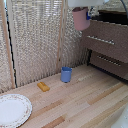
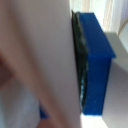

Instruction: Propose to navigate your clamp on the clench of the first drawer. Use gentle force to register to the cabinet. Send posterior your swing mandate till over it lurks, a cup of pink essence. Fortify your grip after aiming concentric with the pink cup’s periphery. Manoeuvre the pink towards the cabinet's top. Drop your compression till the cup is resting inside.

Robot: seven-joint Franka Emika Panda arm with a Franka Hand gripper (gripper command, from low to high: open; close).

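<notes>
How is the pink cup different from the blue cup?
The pink cup hangs in the air, held by the gripper, while the blue cup stands on the wooden table. The pink cup is up beside the cabinet, at the height of its top; the blue cup is lower down, near a small orange block. The pink cup looks a little wider. Both are plain cups with no handle.

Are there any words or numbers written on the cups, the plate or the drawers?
None: no words, numbers or signs can be read in either view.
The pink cup, blue cup, plate and drawers look plain.
The plate's rim has a faint pattern, too blurred to tell whether it is writing.
The wrist view shows only the cup's pink wall and a blue finger, no writing.
</notes>
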